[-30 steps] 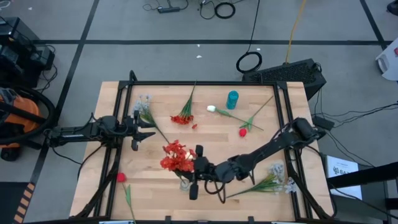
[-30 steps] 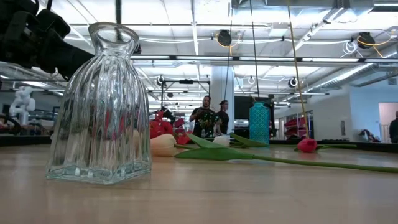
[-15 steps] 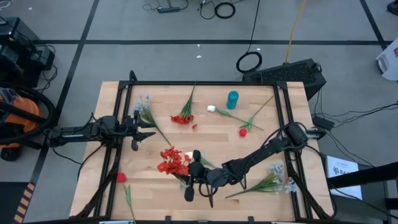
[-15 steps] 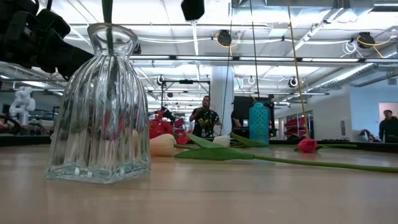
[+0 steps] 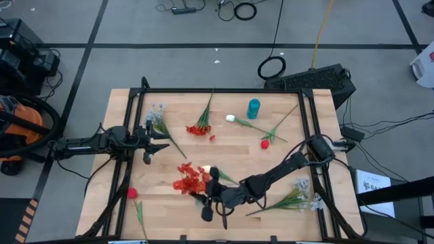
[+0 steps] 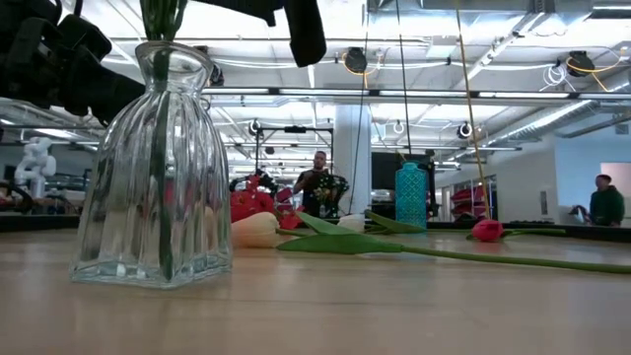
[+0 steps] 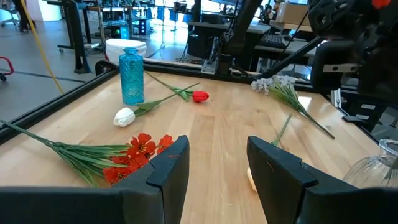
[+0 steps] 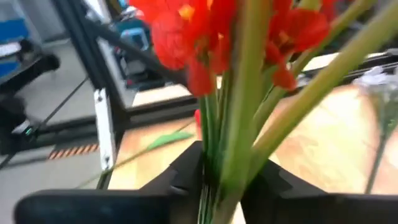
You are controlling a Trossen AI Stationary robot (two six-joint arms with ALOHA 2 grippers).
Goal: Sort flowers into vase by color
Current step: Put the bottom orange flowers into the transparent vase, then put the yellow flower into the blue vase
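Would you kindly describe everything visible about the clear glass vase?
The glass vase is clear, ribbed lengthwise, bell-shaped with a narrow neck and flared lip, and stands upright on the wooden table near its front edge. A red blossom stem stands in it, green stalk reaching its base, with the right gripper just above its mouth.

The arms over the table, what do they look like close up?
Both are black, thin, jointed metal limbs. The left gripper ends in two flat, dark, blunt fingers. The right gripper looks the same from above, black and boxy, with dark cables near its base.
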